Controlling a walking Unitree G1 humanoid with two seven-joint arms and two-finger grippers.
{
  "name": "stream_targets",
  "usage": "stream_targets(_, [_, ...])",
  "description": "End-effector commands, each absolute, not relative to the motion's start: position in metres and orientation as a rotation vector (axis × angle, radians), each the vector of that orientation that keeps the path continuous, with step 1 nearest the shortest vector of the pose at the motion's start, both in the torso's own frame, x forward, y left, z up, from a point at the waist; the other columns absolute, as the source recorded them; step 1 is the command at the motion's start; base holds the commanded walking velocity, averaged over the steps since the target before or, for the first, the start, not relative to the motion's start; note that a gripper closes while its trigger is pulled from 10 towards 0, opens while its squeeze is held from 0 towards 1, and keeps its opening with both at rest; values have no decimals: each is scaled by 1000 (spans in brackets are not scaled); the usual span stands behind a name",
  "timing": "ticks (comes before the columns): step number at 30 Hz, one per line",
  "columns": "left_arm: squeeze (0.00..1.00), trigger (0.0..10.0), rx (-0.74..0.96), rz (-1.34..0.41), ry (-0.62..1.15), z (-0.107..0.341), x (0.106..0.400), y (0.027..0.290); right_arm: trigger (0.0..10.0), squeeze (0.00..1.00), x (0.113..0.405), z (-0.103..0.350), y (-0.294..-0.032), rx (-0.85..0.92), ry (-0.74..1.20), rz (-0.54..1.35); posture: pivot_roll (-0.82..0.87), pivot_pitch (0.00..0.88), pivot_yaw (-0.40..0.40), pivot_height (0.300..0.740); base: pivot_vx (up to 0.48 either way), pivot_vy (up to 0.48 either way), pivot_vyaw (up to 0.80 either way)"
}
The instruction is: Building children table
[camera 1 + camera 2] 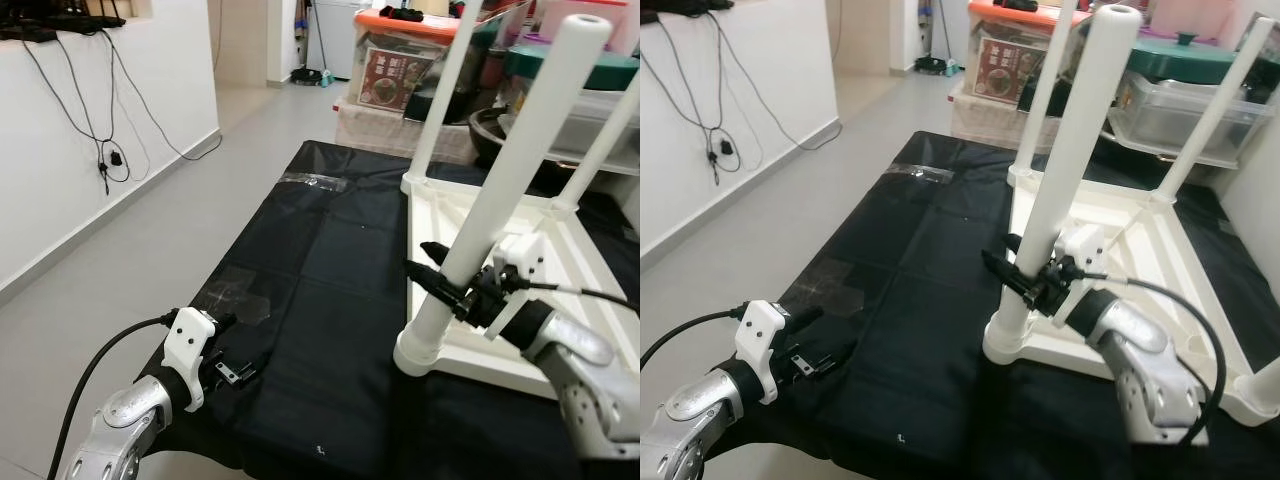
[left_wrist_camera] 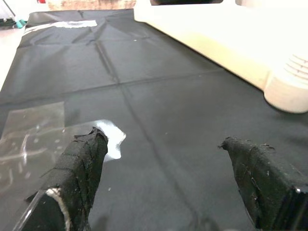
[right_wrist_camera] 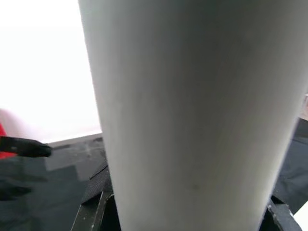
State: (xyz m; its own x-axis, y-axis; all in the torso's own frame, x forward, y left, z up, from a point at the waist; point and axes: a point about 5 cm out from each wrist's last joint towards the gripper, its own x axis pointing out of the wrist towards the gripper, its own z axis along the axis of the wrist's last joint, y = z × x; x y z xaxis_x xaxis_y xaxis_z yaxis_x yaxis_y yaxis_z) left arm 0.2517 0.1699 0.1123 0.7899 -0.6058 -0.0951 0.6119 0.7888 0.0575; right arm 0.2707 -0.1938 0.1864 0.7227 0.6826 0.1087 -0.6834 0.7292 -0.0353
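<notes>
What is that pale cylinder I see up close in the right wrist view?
Observer: A white tubular table leg, standing in a corner socket of the upturned white plastic table top.
Reviewer: Is it gripped?
Observer: Yes, the right gripper is closed around its lower part.
Reviewer: And the other arm?
Observer: The left gripper hovers open over the black tablecloth, holding nothing.
</notes>
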Motion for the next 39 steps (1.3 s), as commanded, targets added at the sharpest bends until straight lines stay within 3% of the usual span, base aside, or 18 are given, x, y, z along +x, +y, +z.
stream_targets(1, [0,10000,89,-646,85,109,252,171,0,0,265,159,-176,94,-1,829,121,0,-84,740,0,0,0])
stream_targets(18, [0,10000,83,-630,79,109,255,169,0,0,273,161,-162,-65,82,1013,130,0,-109,740,0,0,0])
stream_targets(28, [0,10000,72,-599,76,109,257,176,0,0,279,157,-156,15,86,950,130,0,-115,740,0,0,0])
stream_targets(30, [0,10000,69,-598,76,108,257,175,0,0,280,152,-158,50,103,861,117,0,-108,740,0,0,0])
stream_targets(33, [0,10000,69,-597,80,107,259,175,0,0,284,125,-177,163,222,333,106,0,-96,740,0,0,0])
stream_targets(36, [0,10000,69,-596,80,108,259,175,0,0,283,119,-182,173,247,221,104,0,-93,740,0,0,0])
stream_targets(37, [0,10000,71,-592,78,108,261,176,0,0,278,112,-189,168,260,68,101,0,-88,740,0,0,0])
stream_targets(39, [0,10000,71,-592,78,108,261,176,0,0,278,112,-189,168,260,68,101,0,-88,740,0,0,0])
